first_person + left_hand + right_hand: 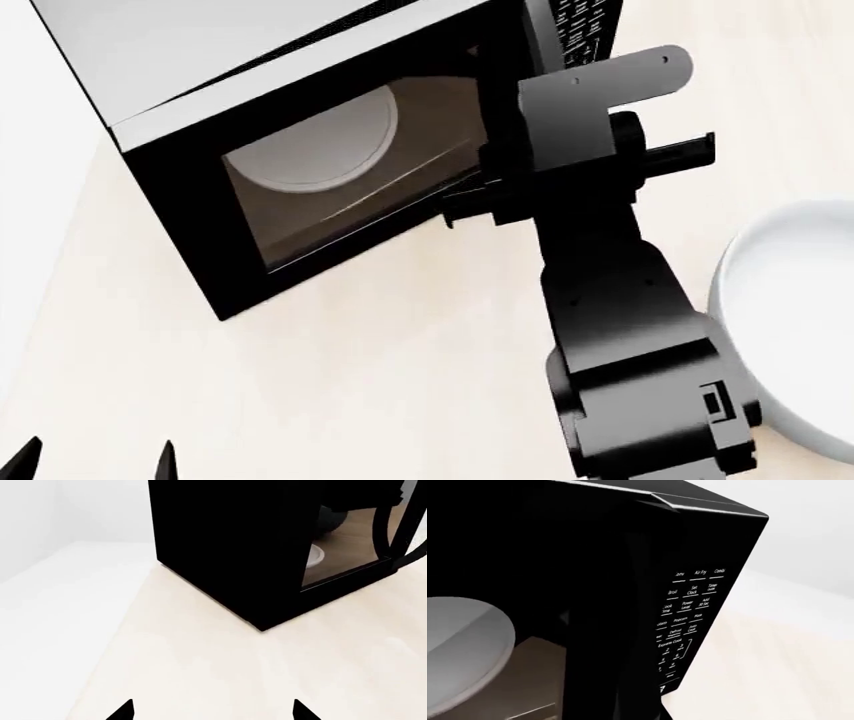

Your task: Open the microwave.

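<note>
The microwave (267,70) is a black box with a grey top at the table's far left. Its windowed door (347,190) shows the white turntable plate (320,140), and as far as I can see it stands slightly ajar. My right gripper (487,195) is at the door's right edge by the vertical handle (381,525). Its fingers merge with the black there. The right wrist view is very close to the handle (614,645) and the keypad (687,615). My left gripper (213,711) is open and empty, low over the table, well short of the microwave's side (227,545).
A large white bowl (801,320) stands on the light wooden table (374,380) right of my right arm. A white wall lies beyond the table's left edge (100,645). My left fingertips (167,462) show at the head view's lower left.
</note>
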